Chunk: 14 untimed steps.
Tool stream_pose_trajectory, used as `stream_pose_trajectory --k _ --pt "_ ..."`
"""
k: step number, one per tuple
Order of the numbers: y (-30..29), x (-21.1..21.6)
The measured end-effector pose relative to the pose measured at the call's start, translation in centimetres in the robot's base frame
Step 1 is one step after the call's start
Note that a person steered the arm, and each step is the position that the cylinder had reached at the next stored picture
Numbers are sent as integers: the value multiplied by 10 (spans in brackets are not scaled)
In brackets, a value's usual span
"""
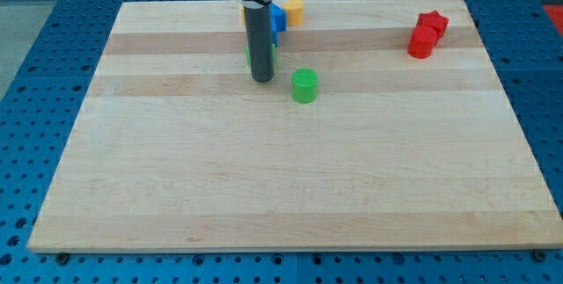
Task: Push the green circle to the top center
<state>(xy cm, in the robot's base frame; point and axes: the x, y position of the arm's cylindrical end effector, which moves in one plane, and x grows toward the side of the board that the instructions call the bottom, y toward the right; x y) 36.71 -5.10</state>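
Pincer unseen; my tip rests on wooden board, left of green circle.

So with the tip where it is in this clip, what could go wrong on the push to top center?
1. My tip sits to the view's left of the green circle, not below it; a push from here would likely send it right, not up.
2. The top center is crowded: a blue block, a yellow block and another green block partly hidden behind the rod could get knocked.
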Motion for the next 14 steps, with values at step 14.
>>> stream_pose_trajectory --k 14 --pt "68 -17"
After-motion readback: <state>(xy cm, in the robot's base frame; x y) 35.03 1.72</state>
